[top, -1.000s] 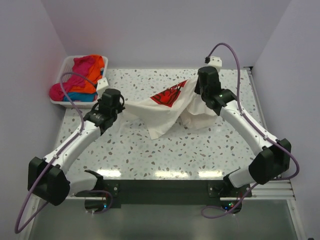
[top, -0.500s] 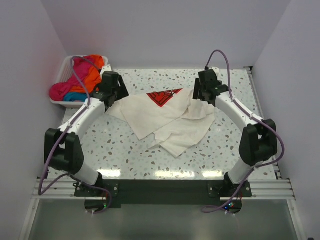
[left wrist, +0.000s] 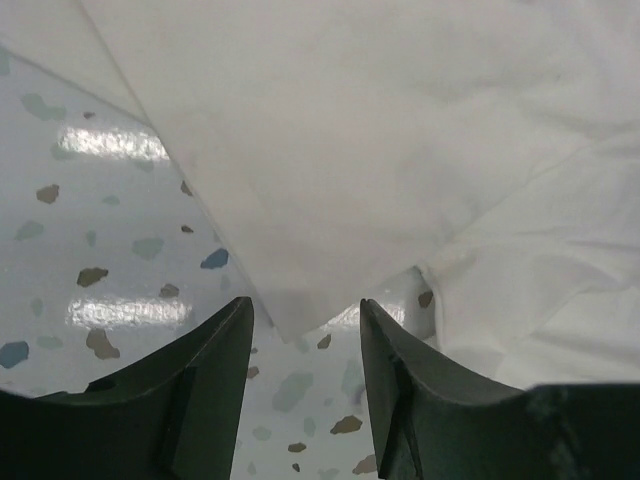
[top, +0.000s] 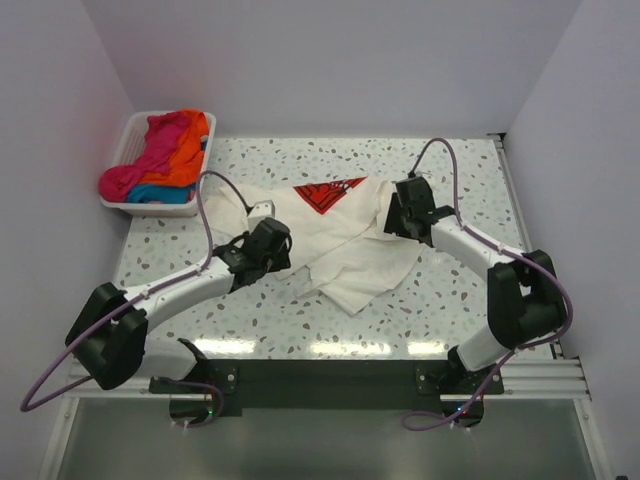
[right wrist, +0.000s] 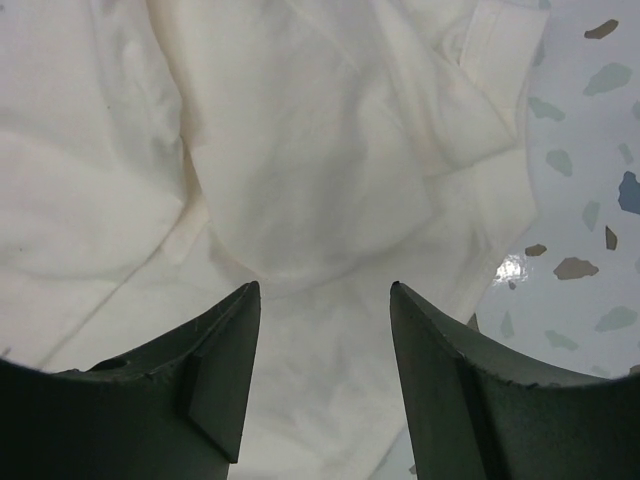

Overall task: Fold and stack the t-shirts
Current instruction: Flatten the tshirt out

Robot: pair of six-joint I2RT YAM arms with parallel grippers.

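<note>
A cream-white t-shirt (top: 335, 235) with a red logo print (top: 325, 192) lies crumpled on the speckled table (top: 300, 320). My left gripper (top: 272, 247) stands open at the shirt's left edge; in the left wrist view (left wrist: 305, 310) a corner of the cloth (left wrist: 290, 305) points between the fingers without being gripped. My right gripper (top: 398, 212) stands open over the shirt's right side, and in the right wrist view (right wrist: 325, 290) the cloth (right wrist: 300, 150) lies loose beneath the spread fingers. More t-shirts (top: 165, 155), pink, orange and blue, are piled in the basket.
A white slatted basket (top: 128, 135) sits at the back left corner of the table. Walls enclose the table at the left, back and right. A purple cable (top: 205, 205) loops above the left arm.
Both grippers let go of the cream-white shirt, which now lies on the table. The left arm moved toward the near side, to the shirt's left edge. The right gripper shifted down over the shirt.
</note>
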